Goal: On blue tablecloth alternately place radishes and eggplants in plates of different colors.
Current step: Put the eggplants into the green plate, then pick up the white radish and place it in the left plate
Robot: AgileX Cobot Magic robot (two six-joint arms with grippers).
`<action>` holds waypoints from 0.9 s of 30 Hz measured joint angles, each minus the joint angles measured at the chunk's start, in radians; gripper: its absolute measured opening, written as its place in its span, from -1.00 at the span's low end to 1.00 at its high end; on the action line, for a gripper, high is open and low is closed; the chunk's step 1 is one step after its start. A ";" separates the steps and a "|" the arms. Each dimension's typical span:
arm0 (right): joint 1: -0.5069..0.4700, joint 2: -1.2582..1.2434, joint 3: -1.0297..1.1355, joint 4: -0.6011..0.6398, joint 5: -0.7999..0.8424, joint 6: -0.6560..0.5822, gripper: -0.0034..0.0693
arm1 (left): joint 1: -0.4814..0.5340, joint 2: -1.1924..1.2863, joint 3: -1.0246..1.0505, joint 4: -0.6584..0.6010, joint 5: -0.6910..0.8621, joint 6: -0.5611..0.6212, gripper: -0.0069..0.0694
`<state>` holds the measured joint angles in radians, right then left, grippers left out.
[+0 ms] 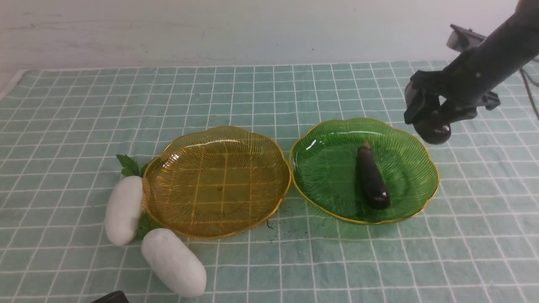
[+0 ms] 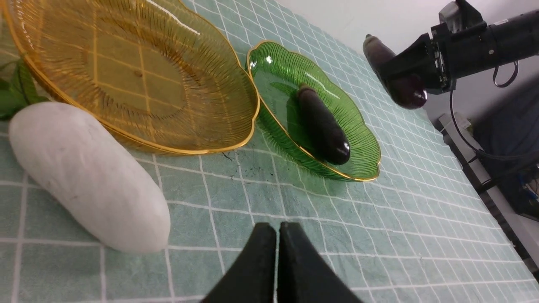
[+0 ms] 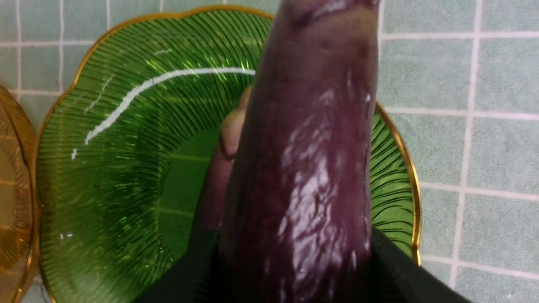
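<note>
Glossy slim eggplant, ribbed scalloped green plate

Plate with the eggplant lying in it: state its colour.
The plate is translucent green with a gold rim, clearest in the front view.

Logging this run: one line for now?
right pincer: gripping lifted eggplant | left pincer: shut | green plate: other eggplant | amber plate: empty | radishes: on cloth

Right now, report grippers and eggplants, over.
Left gripper shut, empty, raised beside a radish. Right gripper shut on an eggplant, raised near the green plate. Other eggplant lies in that plate. Amber plate empty; path looks clear.
</note>
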<state>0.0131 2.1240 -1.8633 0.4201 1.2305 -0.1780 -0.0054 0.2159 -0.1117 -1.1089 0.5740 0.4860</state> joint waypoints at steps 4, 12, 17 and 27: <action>0.055 0.024 0.007 -0.075 0.001 0.009 0.10 | 0.000 0.000 0.000 0.023 0.005 0.000 -0.84; 0.157 0.052 0.008 -0.236 0.002 0.024 0.19 | 0.000 0.000 0.000 0.028 0.025 0.000 -0.84; 0.176 0.051 0.008 -0.280 0.002 0.124 0.67 | 0.000 0.000 0.000 0.030 0.048 -0.012 -0.84; 0.177 -0.180 0.146 -0.259 -0.001 0.171 0.63 | 0.000 0.033 -0.106 0.145 0.272 -0.249 -0.84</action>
<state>0.1901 1.9442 -1.7174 0.1611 1.2292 -0.0071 -0.0054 0.2487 -0.2181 -0.9634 0.8460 0.2375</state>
